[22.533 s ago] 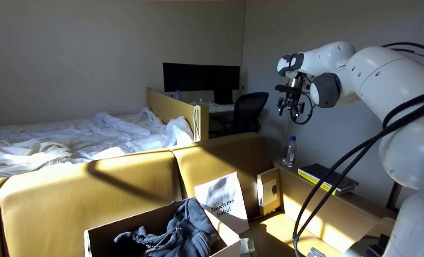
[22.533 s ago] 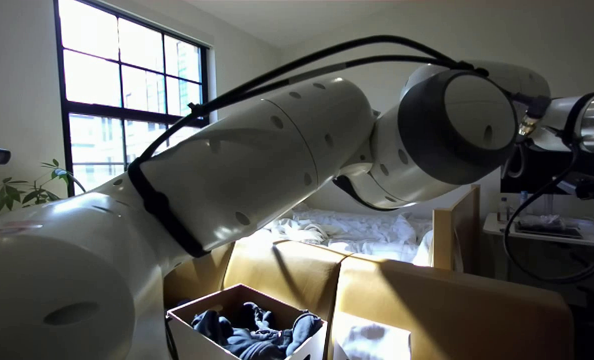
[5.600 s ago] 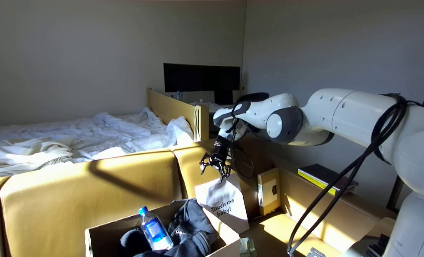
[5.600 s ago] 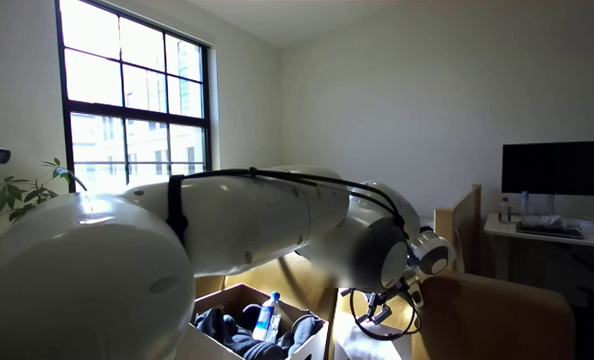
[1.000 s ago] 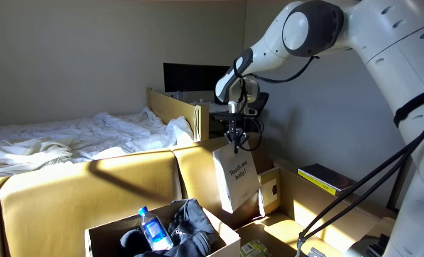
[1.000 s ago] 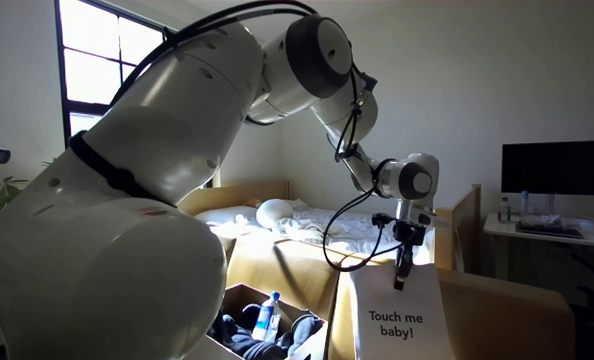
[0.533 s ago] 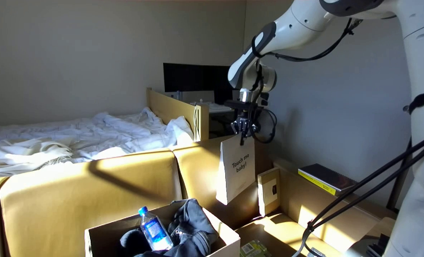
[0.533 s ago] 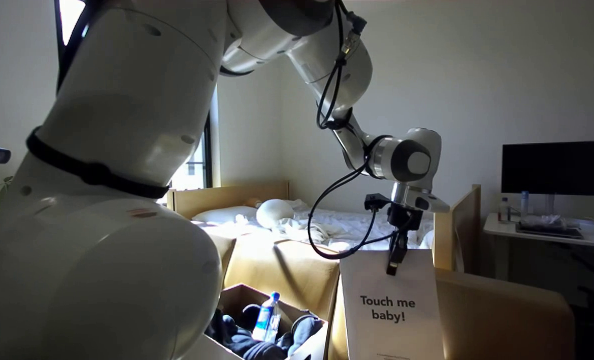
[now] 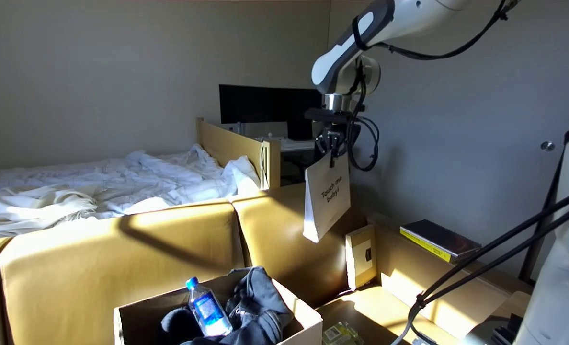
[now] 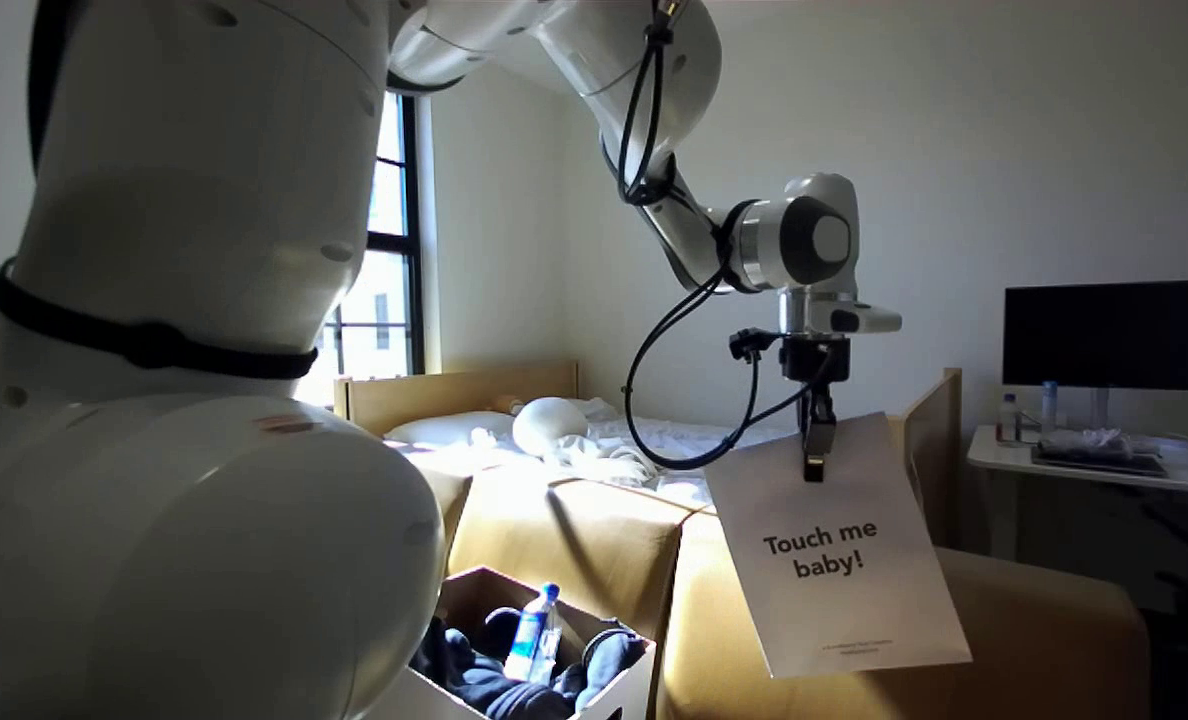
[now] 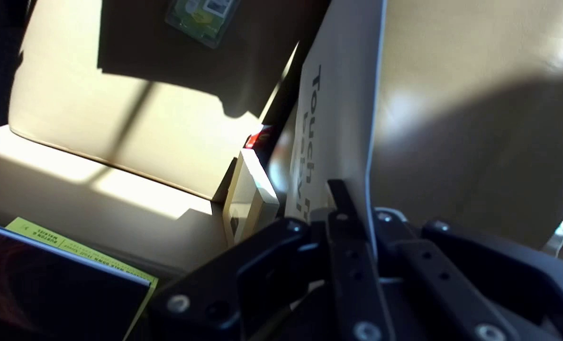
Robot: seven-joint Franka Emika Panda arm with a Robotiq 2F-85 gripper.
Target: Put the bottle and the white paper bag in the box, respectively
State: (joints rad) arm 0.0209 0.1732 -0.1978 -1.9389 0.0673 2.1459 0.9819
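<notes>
The white paper bag (image 10: 854, 600) hangs in the air, tilted, with "Touch me baby!" printed on it. My gripper (image 9: 332, 160) is shut on its top edge; in the wrist view a dark finger (image 11: 343, 203) presses against the bag's printed face. Upright inside the brown cardboard box (image 9: 306, 330), leaning on dark clothing, is the bottle (image 9: 209, 314) with its blue cap and label. In both exterior views the bag is off to one side of the box, over the sofa seat. The lower front of the box is cut off by the frame.
A small upright carton (image 9: 361, 258) stands in the sofa corner. Books (image 9: 438, 238) lie on the armrest, and a green package (image 9: 342, 334) is on the seat beside the box. The sofa backrest (image 9: 121, 258) rises behind the box.
The bottle went from the armrest into the box earlier. Since then my gripper has closed on the bag and lifted it off the sofa; over the last second it rose further and the bag swung.
</notes>
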